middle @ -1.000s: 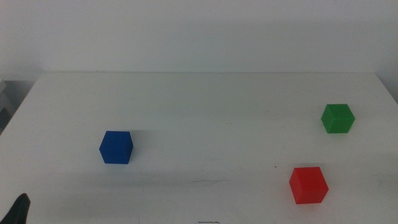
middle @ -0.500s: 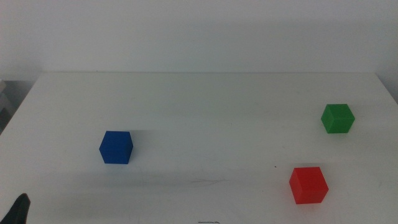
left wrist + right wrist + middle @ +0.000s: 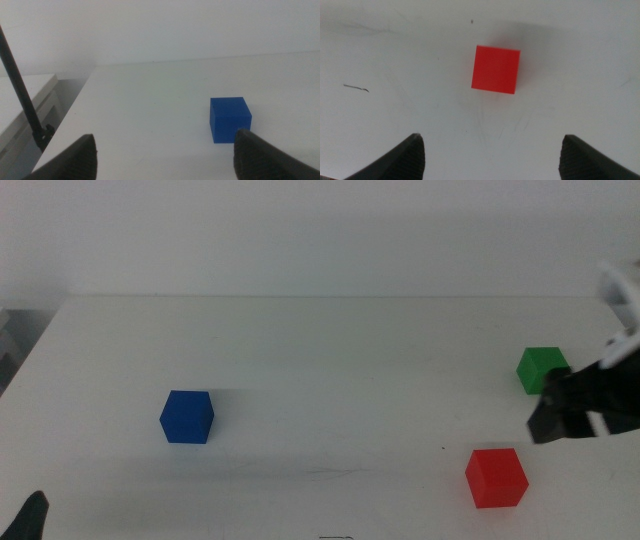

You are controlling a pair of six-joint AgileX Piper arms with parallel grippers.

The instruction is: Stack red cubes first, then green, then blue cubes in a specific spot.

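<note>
The red cube (image 3: 496, 477) sits at the front right of the white table, the green cube (image 3: 539, 368) behind it near the right edge, the blue cube (image 3: 187, 417) at the left middle. My right gripper (image 3: 556, 408) hovers between the green and red cubes and partly covers the green one. Its jaws are open and empty, and the right wrist view (image 3: 492, 162) shows the red cube (image 3: 496, 69) lying ahead of them. My left gripper (image 3: 30, 520) waits at the front left corner, open (image 3: 165, 165), with the blue cube (image 3: 230, 119) ahead of it.
A thin dark scratch (image 3: 330, 472) marks the tabletop near the front middle. A dark rod (image 3: 22, 95) and a pale shelf (image 3: 30, 100) stand beside the table's left edge. A white wall runs behind the table.
My right arm has come into the middle view from the right and now hangs between the green and red cubes. The cubes and the left gripper have not moved.
</note>
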